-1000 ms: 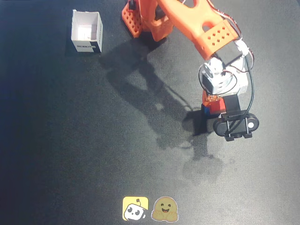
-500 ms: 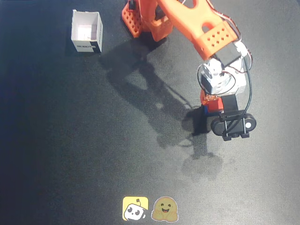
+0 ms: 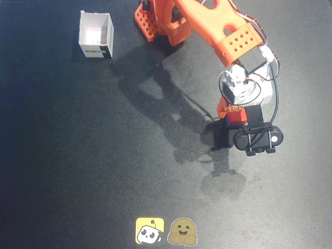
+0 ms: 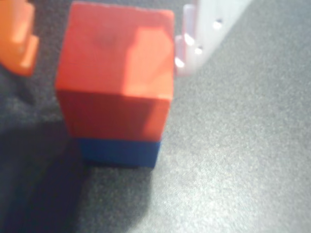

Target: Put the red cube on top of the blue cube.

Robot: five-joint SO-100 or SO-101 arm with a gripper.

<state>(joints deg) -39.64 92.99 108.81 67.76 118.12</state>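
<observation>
The small matte red cube sits flat on the small matte blue cube, and both stand upright on the dark grey table. Being cubes, they have no long axis; their edges are nearly aligned, the red one overhanging a little. In the wrist view the stack is between the fingers: the orange finger is apart from the red cube on the left, the pale finger just beside its right upper edge. The fingers are released and hold nothing. In the overhead view the orange arm reaches from the top edge down to the stack.
</observation>
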